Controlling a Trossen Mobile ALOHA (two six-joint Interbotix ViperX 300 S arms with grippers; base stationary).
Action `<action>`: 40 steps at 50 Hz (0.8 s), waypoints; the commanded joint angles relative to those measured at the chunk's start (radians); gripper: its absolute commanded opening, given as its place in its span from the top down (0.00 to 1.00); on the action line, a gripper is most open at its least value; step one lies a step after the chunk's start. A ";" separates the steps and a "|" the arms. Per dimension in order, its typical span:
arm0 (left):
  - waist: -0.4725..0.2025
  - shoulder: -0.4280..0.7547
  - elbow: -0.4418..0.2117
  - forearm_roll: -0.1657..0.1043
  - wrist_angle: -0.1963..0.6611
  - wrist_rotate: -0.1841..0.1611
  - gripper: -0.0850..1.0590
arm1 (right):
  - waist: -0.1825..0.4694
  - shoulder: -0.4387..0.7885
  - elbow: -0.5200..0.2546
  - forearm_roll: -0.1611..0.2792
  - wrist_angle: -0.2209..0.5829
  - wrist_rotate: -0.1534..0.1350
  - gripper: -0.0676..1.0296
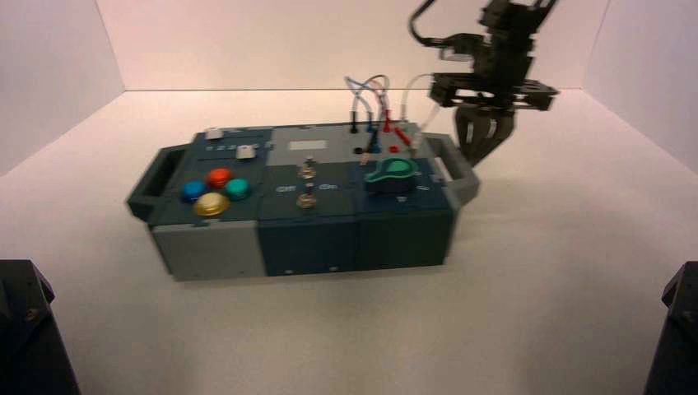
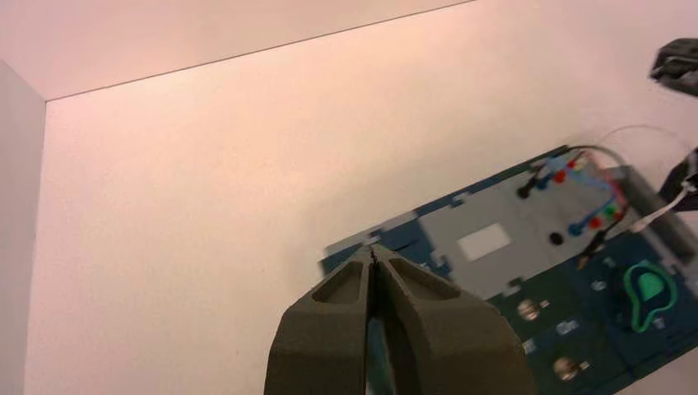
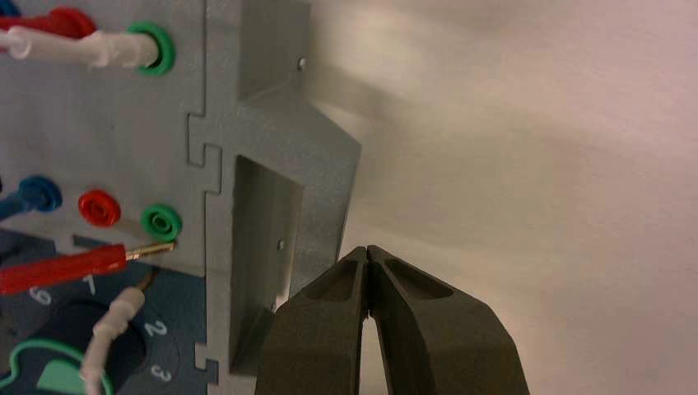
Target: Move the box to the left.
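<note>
The long teal-and-grey box (image 1: 313, 222) lies across the middle of the white floor, with four round buttons (image 1: 216, 191) at its left end, two toggle switches (image 1: 307, 183) in the middle, and a green dial (image 1: 391, 173) and jumper wires (image 1: 374, 103) at its right end. My right gripper (image 1: 481, 158) is shut and hangs just outside the box's right grey handle (image 1: 457, 169). In the right wrist view the shut tips (image 3: 367, 249) sit next to that handle (image 3: 280, 173). My left gripper (image 2: 373, 251) is shut, held back from the box (image 2: 510, 239) and out of the high view.
White walls enclose the floor on the left, back and right. Dark arm bases stand at the front left corner (image 1: 25, 329) and the front right corner (image 1: 675, 329). Bare floor lies to the left of the box's left handle (image 1: 152, 185).
</note>
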 commanded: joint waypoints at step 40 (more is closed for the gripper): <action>0.035 -0.008 0.006 0.012 -0.026 0.000 0.95 | 0.163 0.041 -0.199 -0.021 0.095 0.002 0.96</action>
